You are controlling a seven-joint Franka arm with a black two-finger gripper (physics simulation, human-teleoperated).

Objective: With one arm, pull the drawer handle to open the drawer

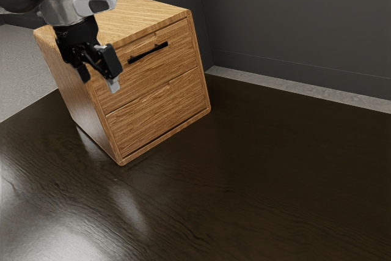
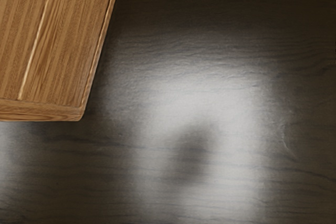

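Exterior view's upper left: a black two-finger gripper (image 1: 98, 79), fingers spread and empty, near the slim black drawer handle (image 1: 148, 52) of a wooden cabinet (image 1: 160, 109).

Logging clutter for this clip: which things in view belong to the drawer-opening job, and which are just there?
Part of the job: tool, black handle, upper drawer, wooden cabinet.
Just there: lower drawer, dark table.
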